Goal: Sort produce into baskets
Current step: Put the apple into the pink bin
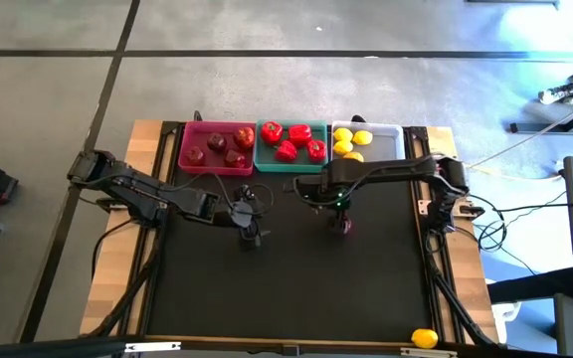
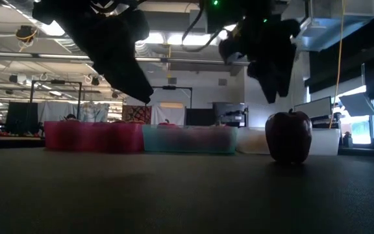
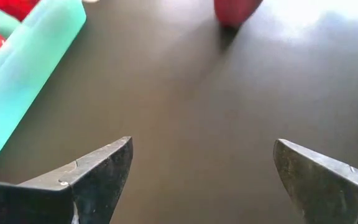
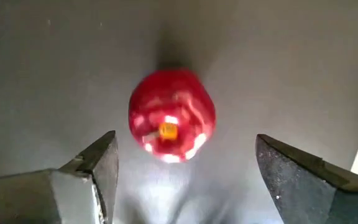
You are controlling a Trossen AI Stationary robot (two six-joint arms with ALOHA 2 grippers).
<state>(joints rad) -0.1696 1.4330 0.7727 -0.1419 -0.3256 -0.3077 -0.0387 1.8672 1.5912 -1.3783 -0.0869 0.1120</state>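
Note:
A dark red apple (image 4: 171, 115) stands upright on the black mat (image 1: 296, 288), right of the middle; it also shows in the high view (image 1: 343, 226) and the low view (image 2: 289, 135). My right gripper (image 4: 185, 168) is open and hangs just above the apple, fingers pointing down, touching nothing. My left gripper (image 3: 201, 168) is open and empty above the mat's middle (image 1: 251, 227), to the apple's left. At the far edge stand the pink basket (image 1: 189, 136) with apples, the teal basket (image 1: 291, 166) with red peppers and the white basket (image 1: 391, 132) with lemons.
One lemon (image 1: 424, 338) lies alone at the table's near right corner. The teal basket's wall (image 3: 23, 68) shows close to my left gripper. The rest of the mat in front of both grippers is bare.

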